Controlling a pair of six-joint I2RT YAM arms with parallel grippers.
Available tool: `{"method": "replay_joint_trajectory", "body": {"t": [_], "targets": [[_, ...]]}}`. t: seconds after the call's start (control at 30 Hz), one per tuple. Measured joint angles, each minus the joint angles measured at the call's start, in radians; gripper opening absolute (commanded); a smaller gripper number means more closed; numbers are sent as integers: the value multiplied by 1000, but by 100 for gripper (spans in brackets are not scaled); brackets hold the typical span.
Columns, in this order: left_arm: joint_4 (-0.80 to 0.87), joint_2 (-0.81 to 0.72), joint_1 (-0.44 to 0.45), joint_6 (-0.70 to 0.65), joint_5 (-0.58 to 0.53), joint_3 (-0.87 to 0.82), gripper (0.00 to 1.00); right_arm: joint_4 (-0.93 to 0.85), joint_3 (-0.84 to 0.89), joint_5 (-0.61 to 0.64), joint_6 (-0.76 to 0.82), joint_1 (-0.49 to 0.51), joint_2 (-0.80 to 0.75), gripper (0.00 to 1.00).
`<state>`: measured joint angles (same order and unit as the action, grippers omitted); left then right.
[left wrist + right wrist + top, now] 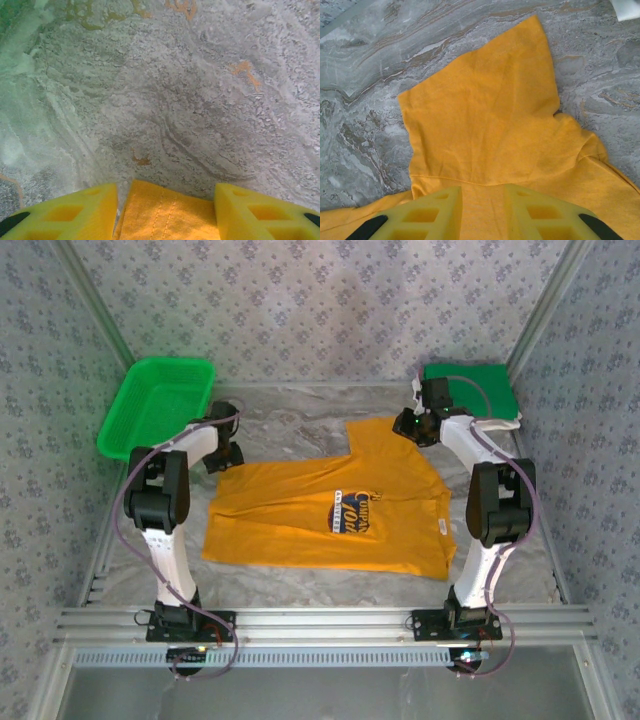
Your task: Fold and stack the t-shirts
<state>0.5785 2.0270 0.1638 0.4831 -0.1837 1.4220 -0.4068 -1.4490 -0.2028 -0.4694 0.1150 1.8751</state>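
Slippage is looming if you are lifting now: the orange shirt (300, 510) is lying central on the tabletop (290, 420), left hand (166, 195) straddling its 9 o'clock corner, released; right hand (484, 195) is hovering above the 1 o'clock sleeve, and I cannot tell its grip.

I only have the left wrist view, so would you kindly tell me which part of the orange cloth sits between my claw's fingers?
Observer: Your left claw is at the far left corner of an orange t-shirt that is spread out.
Operator: Thank you; where is the other claw?
Observer: The right claw is at the shirt's far right, at the base of its sleeve.
Operator: Is anything folded yet?
Observer: A folded green t-shirt lies in the far right corner.
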Motion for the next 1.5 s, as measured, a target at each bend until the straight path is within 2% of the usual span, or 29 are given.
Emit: {"method": "replay_joint_trajectory", "body": {"t": [0.23,0.37,0.43,0.5,0.77,1.17,1.4,1.5], "targets": [[-16,10,0,5,18,0,31,11,12,-8,2,-10,5,31],[-34,11,0,-3,35,0,11,-5,-19,-16,17,-20,41,31],[-40,11,0,-5,39,0,7,-10,-50,-14,24,-22,71,31],[-47,11,0,-8,39,0,0,-21,-81,-11,31,-24,98,31],[-64,-10,4,-22,39,-8,0,-105,-328,32,88,-26,269,35],[-183,-216,37,-61,72,-82,0,-254,-711,47,172,-48,587,46],[-201,-226,44,-76,90,-101,0,-332,-929,31,162,-59,734,56],[-206,-226,44,-76,93,-111,0,-362,-965,49,152,-58,747,60]]}}
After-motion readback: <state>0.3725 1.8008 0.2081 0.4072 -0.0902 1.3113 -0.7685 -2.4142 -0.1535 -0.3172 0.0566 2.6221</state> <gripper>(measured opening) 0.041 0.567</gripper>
